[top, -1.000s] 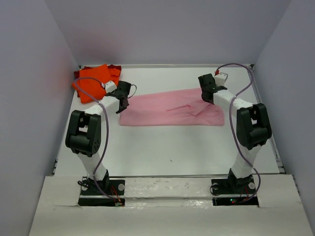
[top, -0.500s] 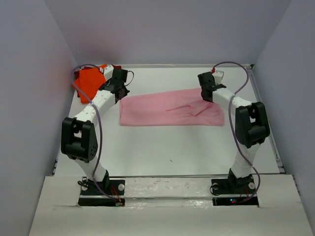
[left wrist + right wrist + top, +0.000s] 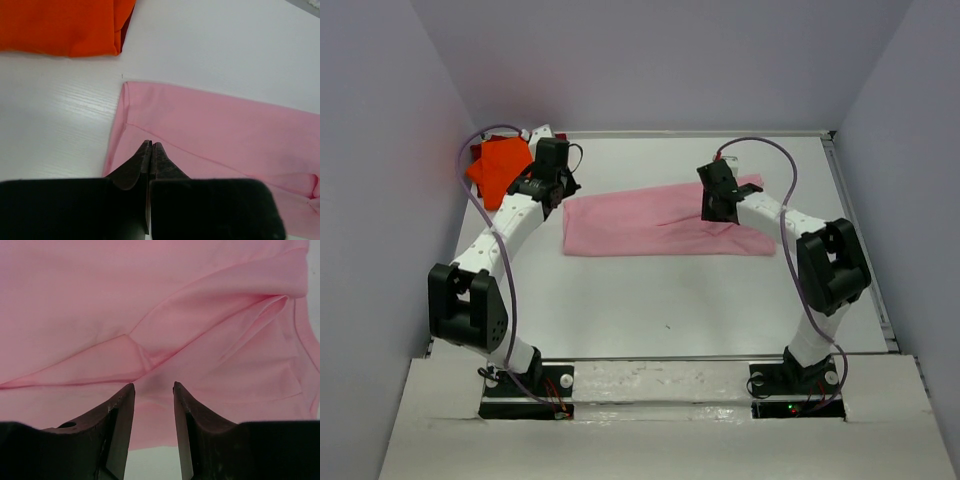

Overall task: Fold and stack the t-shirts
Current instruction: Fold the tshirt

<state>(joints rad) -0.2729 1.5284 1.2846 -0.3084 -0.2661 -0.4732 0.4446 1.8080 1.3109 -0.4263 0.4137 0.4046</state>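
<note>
Left gripper (image 3: 151,145), jaws together, hangs over the left hem of the pink shirt (image 3: 225,135). Right gripper (image 3: 153,386), jaws apart, is over its creased right end. Orange shirt (image 3: 498,168) sits folded far left. White table (image 3: 670,300) shows broadly nearward; grey walls (image 3: 380,200) enclose three sides.

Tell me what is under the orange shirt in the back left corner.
A strip of dark red cloth shows beneath the orange shirt along its edge. The rest of it, and anything else below, is covered by the orange shirt.
</note>
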